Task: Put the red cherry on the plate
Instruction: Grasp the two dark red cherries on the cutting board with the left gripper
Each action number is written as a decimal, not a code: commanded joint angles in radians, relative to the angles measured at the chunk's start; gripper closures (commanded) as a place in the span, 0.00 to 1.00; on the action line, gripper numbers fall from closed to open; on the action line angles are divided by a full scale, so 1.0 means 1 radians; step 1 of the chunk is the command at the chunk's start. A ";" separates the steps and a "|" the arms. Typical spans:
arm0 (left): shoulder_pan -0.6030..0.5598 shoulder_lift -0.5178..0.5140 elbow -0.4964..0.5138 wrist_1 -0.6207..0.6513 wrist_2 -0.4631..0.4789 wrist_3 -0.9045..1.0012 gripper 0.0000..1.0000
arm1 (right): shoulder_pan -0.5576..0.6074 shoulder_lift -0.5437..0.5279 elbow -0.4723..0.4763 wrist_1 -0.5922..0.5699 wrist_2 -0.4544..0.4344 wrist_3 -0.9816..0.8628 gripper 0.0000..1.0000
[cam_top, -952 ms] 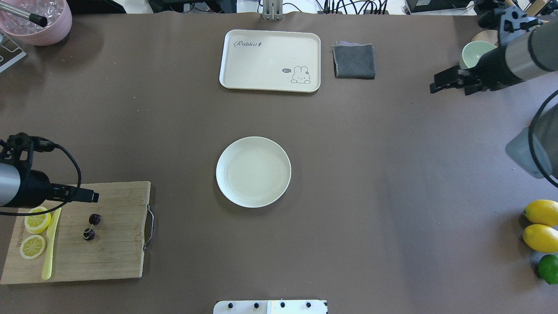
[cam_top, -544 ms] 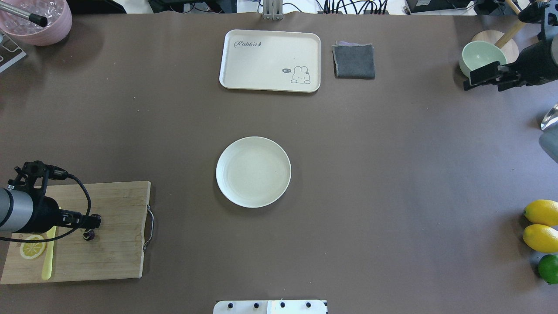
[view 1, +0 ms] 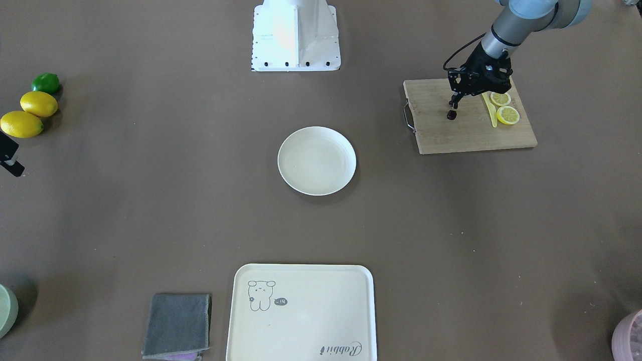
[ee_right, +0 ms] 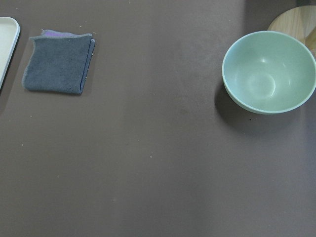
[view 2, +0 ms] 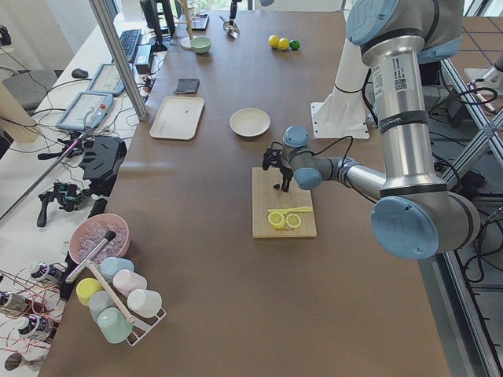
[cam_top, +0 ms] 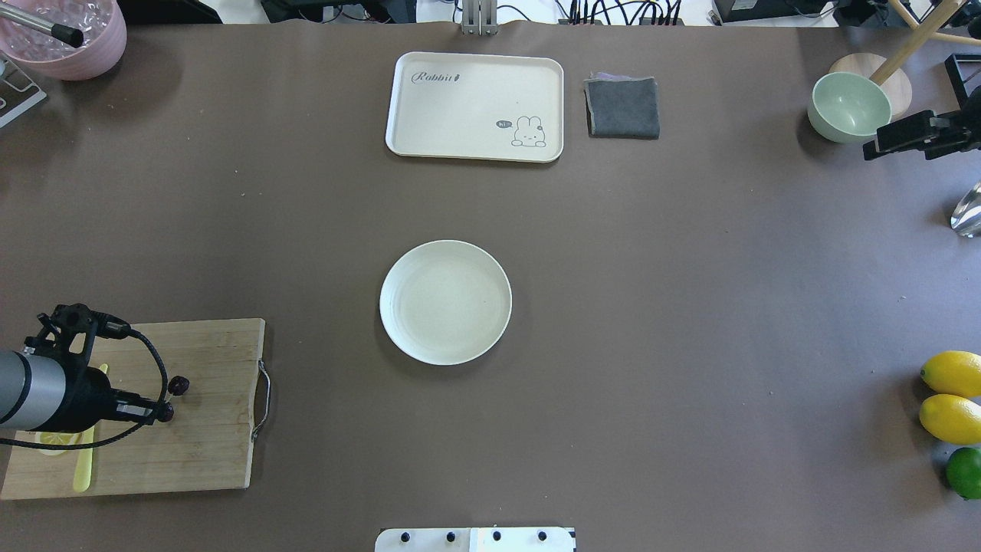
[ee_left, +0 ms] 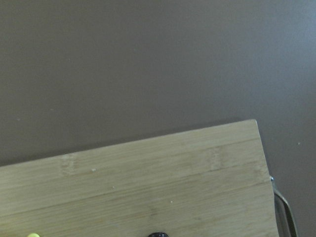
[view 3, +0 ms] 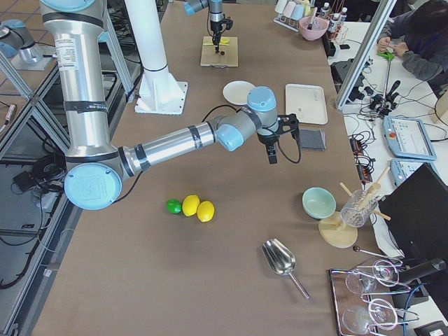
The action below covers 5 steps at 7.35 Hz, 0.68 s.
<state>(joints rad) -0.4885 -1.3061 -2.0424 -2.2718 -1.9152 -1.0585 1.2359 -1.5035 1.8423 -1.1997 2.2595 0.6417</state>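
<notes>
The red cherry (cam_top: 178, 385) lies on the wooden cutting board (cam_top: 207, 429) at the near left. One dark cherry shows beside my left gripper (cam_top: 162, 413); the other sits right under its tip. In the front-facing view the left gripper (view 1: 453, 106) points down with a cherry (view 1: 451, 115) just below its fingers. It is shut. The round cream plate (cam_top: 445, 302) stands bare in the middle of the table, well to the right of the board. My right gripper (cam_top: 893, 142) hangs open at the far right, next to the green bowl.
Lemon slices (view 1: 507, 115) and a yellow knife (cam_top: 83, 468) share the board. A cream rabbit tray (cam_top: 475, 107) and grey cloth (cam_top: 622, 107) lie at the back. A green bowl (cam_top: 849, 106), metal scoop (cam_top: 967, 211), and lemons with a lime (cam_top: 953, 399) line the right side.
My left gripper moved along the board toward the robot, onto the nearer cherry. The other cherry shifted slightly right. The right arm drew back toward the right edge.
</notes>
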 commanded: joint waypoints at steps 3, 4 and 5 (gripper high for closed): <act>-0.025 -0.179 0.007 0.003 -0.005 -0.133 1.00 | 0.088 -0.171 0.002 0.015 0.029 -0.217 0.00; -0.028 -0.281 0.054 0.006 -0.004 -0.170 1.00 | 0.126 -0.216 -0.002 0.011 0.029 -0.355 0.00; -0.035 -0.357 0.101 0.008 -0.002 -0.213 1.00 | 0.157 -0.246 -0.003 -0.001 0.032 -0.406 0.00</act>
<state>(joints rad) -0.5171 -1.5573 -1.9965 -2.2666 -1.9192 -1.2141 1.3521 -1.7021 1.8419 -1.1905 2.2862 0.3355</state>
